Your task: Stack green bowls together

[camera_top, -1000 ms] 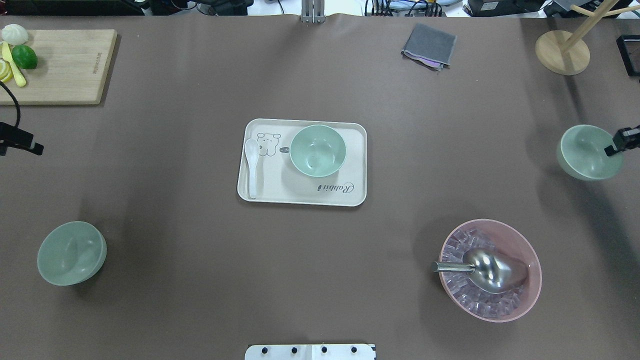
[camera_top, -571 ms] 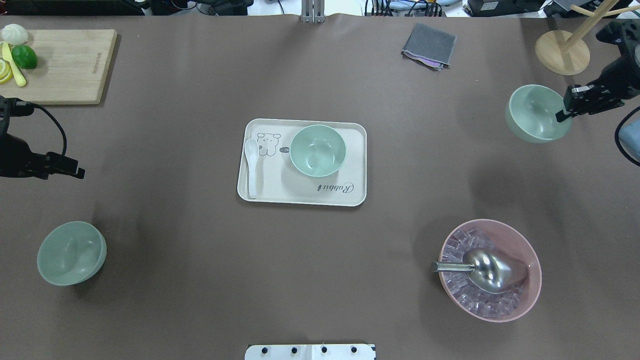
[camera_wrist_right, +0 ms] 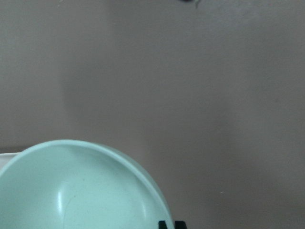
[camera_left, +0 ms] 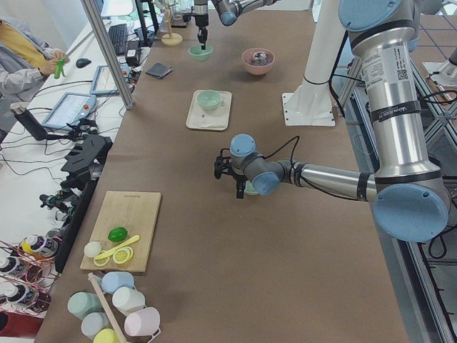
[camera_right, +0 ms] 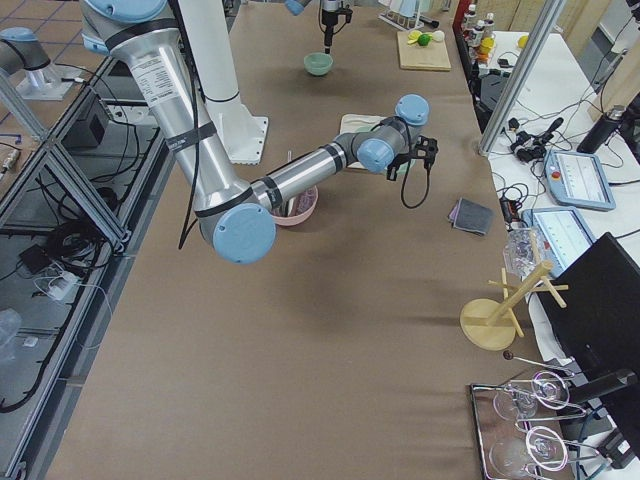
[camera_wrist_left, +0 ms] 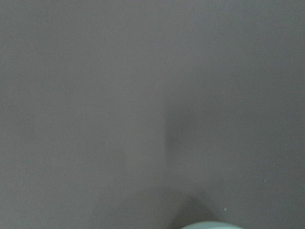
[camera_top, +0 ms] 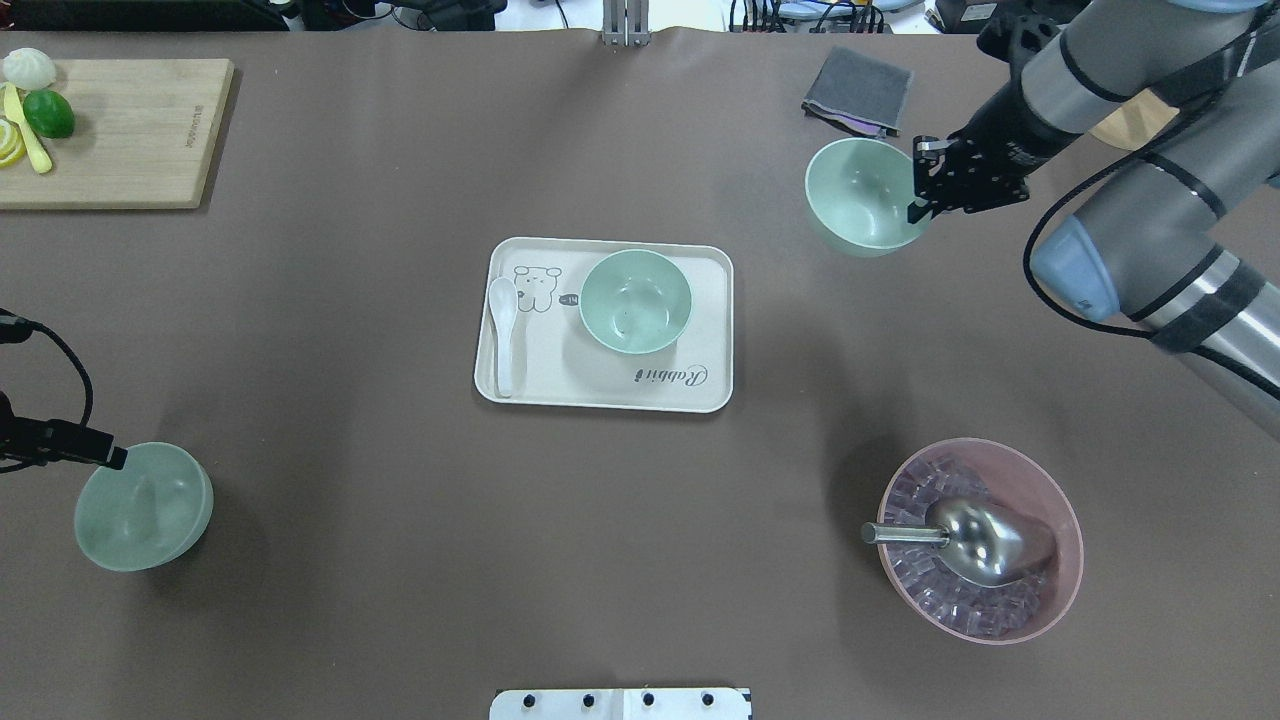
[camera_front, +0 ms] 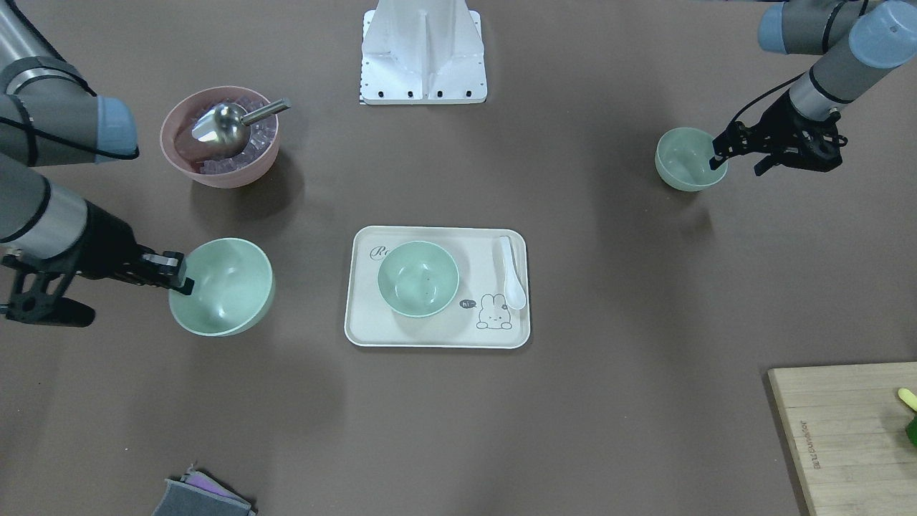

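Observation:
Three pale green bowls show. One (camera_top: 635, 300) sits on the cream tray (camera_top: 600, 388), also in the front view (camera_front: 418, 278). My right gripper (camera_top: 918, 196) is shut on the rim of a second bowl (camera_top: 862, 195) and holds it, slightly tilted, above the table, right of the tray and further from the robot. The front view (camera_front: 222, 287) and right wrist view (camera_wrist_right: 81, 191) show this bowl too. The third bowl (camera_top: 145, 505) stands on the table at the near left. My left gripper (camera_top: 108, 458) is at its rim and looks open, also in the front view (camera_front: 716, 159).
A pink bowl (camera_top: 1075, 545) with ice cubes and a metal scoop (camera_top: 985, 540) stands at the near right. A white spoon (camera_top: 503, 335) lies on the tray. A cutting board (camera_top: 130, 140) with fruit is at the far left. A grey cloth (camera_top: 860, 90) is at the far right.
My right gripper has carried its green bowl leftward and away from the robot, toward the tray. My left gripper has come nearer the robot, down to the rim of the left bowl.

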Motion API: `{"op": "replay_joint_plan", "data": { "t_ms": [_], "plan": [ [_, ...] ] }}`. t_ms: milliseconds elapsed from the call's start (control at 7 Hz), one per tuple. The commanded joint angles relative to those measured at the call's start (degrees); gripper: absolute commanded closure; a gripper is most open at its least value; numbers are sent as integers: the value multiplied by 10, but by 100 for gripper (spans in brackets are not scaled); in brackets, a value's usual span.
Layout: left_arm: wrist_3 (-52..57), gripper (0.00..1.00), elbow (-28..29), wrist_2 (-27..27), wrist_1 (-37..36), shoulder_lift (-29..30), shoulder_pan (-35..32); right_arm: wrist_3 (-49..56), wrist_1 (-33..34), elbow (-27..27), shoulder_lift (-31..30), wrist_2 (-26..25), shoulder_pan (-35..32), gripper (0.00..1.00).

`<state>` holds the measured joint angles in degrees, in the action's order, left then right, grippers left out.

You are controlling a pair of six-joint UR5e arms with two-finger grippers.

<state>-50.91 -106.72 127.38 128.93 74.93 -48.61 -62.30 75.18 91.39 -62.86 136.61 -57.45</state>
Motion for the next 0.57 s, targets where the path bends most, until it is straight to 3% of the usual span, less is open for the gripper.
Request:
{"op": "replay_joint_plan", "data": {
  "t_ms": [0, 143, 286, 429],
  "plan": [
    [-8, 14, 8, 2, -3, -6, 32, -71, 0, -4, 46, -37, 46, 100],
    [-9, 31, 16, 3, -3, -6, 40, -77, 0, -8, 51, -56, 63, 100],
    [-9, 71, 16, 8, -4, -5, 40, -81, -6, -21, 68, -79, 74, 100],
    [-9, 100, 21, 28, -3, 0, 40, -105, -7, -37, 91, -89, 87, 100]
  ]
}}
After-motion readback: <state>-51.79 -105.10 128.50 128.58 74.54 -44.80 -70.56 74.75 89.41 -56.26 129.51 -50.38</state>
